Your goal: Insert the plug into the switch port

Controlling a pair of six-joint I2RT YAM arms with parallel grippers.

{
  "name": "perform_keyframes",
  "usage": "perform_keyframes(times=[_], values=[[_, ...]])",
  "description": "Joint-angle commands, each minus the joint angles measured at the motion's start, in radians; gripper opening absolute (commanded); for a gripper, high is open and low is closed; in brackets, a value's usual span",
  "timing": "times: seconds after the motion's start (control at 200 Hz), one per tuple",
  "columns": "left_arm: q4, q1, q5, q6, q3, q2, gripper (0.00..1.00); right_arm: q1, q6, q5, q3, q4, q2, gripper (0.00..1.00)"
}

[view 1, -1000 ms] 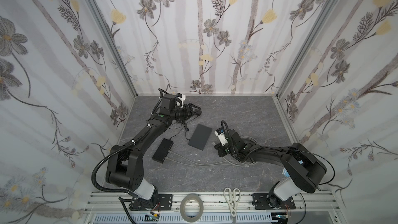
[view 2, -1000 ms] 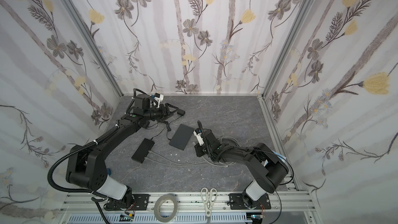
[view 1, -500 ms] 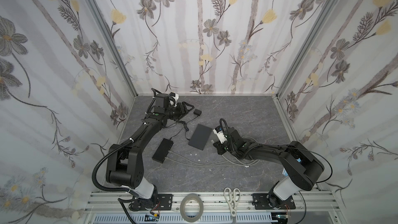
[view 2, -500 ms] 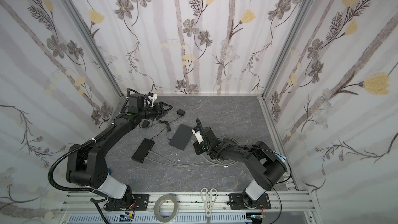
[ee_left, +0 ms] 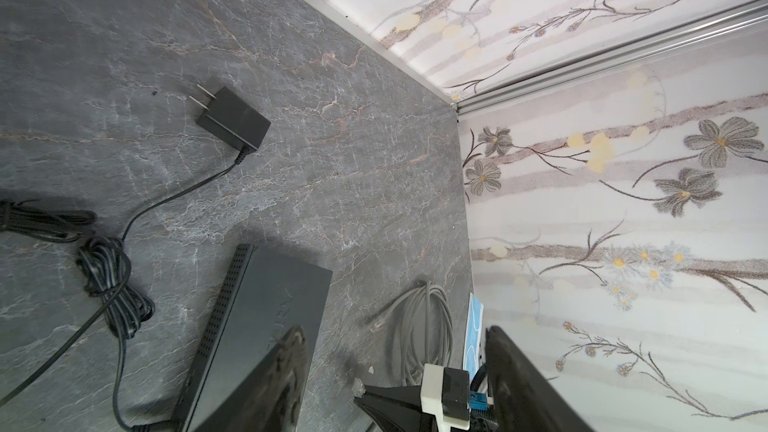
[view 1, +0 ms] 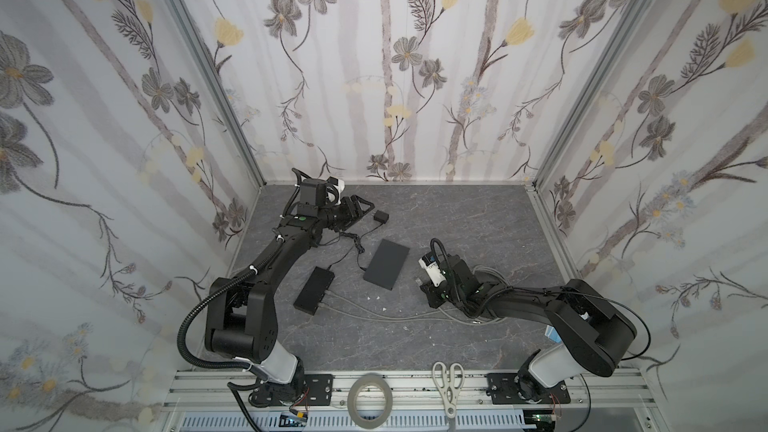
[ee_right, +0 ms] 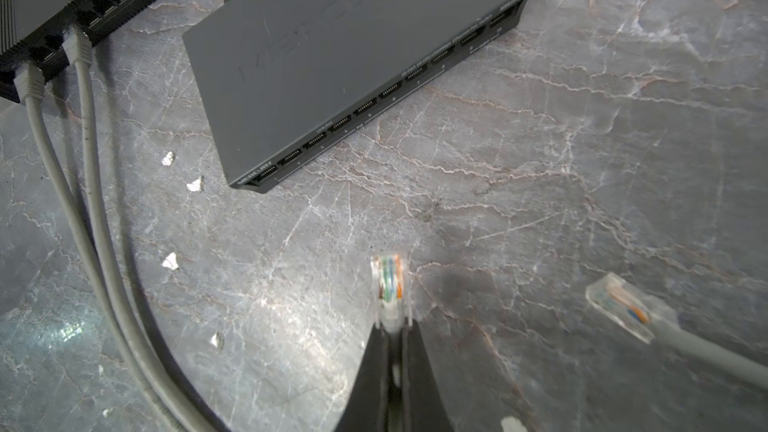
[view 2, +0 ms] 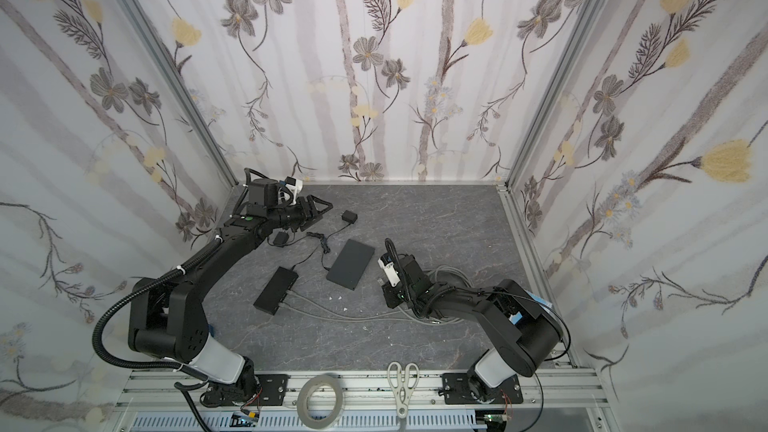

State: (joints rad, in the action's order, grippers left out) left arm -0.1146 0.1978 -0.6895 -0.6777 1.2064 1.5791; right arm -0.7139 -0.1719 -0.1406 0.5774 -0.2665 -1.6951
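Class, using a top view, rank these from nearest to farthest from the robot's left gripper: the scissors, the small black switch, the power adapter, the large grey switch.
1. power adapter, right beside the open left gripper, toward the back.
2. large grey switch, in the middle.
3. small black switch, left of centre, nearer the front.
4. scissors, on the front rail.

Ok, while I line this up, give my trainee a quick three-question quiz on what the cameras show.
1. What do the right jaws hold? A) a plug B) a pen C) nothing
2. True or false: the plug is already seated in the grey switch.
3. Are the left jaws open or shut?

Key: 1 A. 2 false, the plug is held short of the switch. 3 open, with nothing between them.
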Motion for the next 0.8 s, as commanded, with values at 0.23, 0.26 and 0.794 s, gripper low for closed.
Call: perform_keyframes(times=[0.23,0.26,0.794], values=[[-0.024,0.002,0.025,0.043,0.013,-0.034,0.69,0.052,0.070,0.077,-0.017,-0.048,-0.002,0.00],[-0.025,0.002,0.032,0.046,0.010,-0.039,0.69,0.056,0.067,0.081,-0.022,-0.052,-0.002,0.00],[-0.045,0.014,0.079,0.082,0.010,-0.047,0.69,0.107,-0.075,0.176,-0.040,-0.126,0.091,0.00]])
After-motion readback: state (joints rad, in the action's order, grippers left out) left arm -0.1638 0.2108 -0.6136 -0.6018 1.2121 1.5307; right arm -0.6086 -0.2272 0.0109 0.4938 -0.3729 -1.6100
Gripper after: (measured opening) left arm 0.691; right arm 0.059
